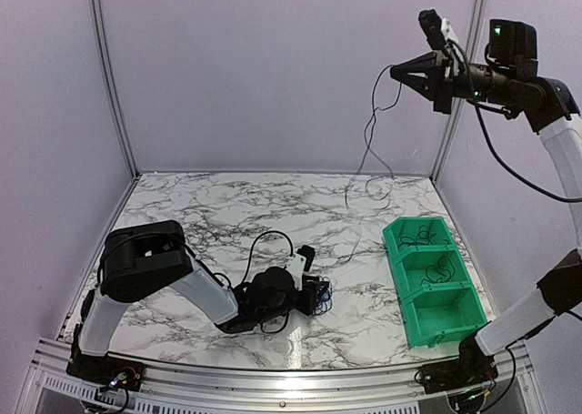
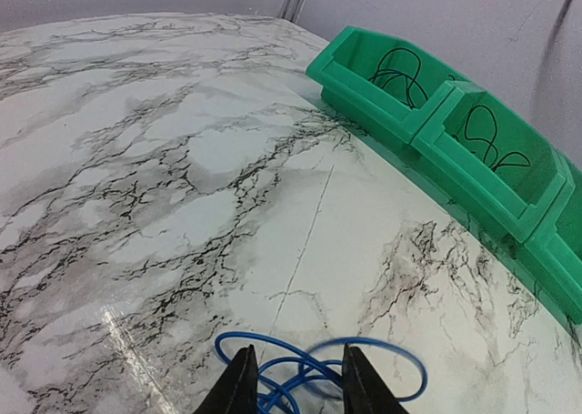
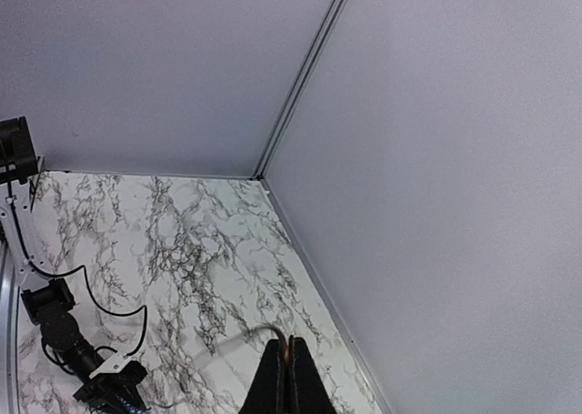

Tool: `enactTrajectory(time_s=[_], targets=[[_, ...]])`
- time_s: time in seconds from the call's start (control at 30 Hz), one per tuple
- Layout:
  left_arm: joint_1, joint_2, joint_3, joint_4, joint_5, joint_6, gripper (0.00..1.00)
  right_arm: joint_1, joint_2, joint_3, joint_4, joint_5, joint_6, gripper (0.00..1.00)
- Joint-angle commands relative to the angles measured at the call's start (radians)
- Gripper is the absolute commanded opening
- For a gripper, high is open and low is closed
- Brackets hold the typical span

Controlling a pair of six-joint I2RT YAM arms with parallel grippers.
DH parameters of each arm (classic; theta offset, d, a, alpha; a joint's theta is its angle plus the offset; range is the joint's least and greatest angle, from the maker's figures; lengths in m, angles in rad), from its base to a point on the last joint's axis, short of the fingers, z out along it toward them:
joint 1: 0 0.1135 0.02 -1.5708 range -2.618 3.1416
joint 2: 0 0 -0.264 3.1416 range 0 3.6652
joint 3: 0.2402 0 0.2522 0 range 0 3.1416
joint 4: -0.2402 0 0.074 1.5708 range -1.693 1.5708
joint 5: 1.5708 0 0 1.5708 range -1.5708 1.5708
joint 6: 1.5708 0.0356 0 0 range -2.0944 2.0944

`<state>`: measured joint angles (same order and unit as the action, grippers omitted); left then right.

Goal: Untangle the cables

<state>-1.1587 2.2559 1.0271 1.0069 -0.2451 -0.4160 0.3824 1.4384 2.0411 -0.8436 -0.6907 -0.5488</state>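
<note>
A small tangle of blue cables (image 1: 324, 295) lies on the marble table near its front middle. My left gripper (image 1: 316, 296) is low over it. In the left wrist view the blue cables (image 2: 400, 367) loop between and around the left gripper (image 2: 293, 379), whose fingers stand apart with the loops lying loose between them. My right gripper (image 1: 394, 70) is raised high at the back right, shut on a thin black cable (image 1: 367, 134) that hangs down to the table and trails toward the tangle. The right wrist view shows the right gripper (image 3: 288, 352) pinching that strand (image 3: 238, 337).
A green bin (image 1: 446, 328) with three compartments stands at the right. In the left wrist view the green bin (image 2: 364, 86) holds coiled black cables (image 2: 397, 73) in its two far compartments. White walls close the table at the back and sides.
</note>
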Motion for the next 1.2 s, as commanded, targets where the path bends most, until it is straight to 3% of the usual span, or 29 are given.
enactTrajectory(time_s=[0.0, 0.27, 0.47, 0.8, 1.17], targets=[[0.001, -0.009, -0.049, -0.071, -0.008, 0.000, 0.33, -0.041, -0.039, 0.074, 0.110, -0.025, 0.050, 0.00], [0.001, -0.027, -0.064, -0.080, -0.017, 0.010, 0.34, -0.048, -0.042, 0.112, 0.127, -0.004, 0.065, 0.00], [0.001, -0.157, -0.097, -0.104, 0.003, 0.089, 0.42, -0.048, -0.111, -0.046, 0.189, 0.028, 0.056, 0.00], [0.001, -0.464, -0.105, -0.357, -0.017, 0.244, 0.58, -0.048, -0.204, -0.250, 0.198, 0.056, 0.040, 0.00], [0.002, -0.647, -0.074, -0.669, -0.086, 0.315, 0.62, -0.048, -0.313, -0.394, 0.139, 0.178, -0.033, 0.00]])
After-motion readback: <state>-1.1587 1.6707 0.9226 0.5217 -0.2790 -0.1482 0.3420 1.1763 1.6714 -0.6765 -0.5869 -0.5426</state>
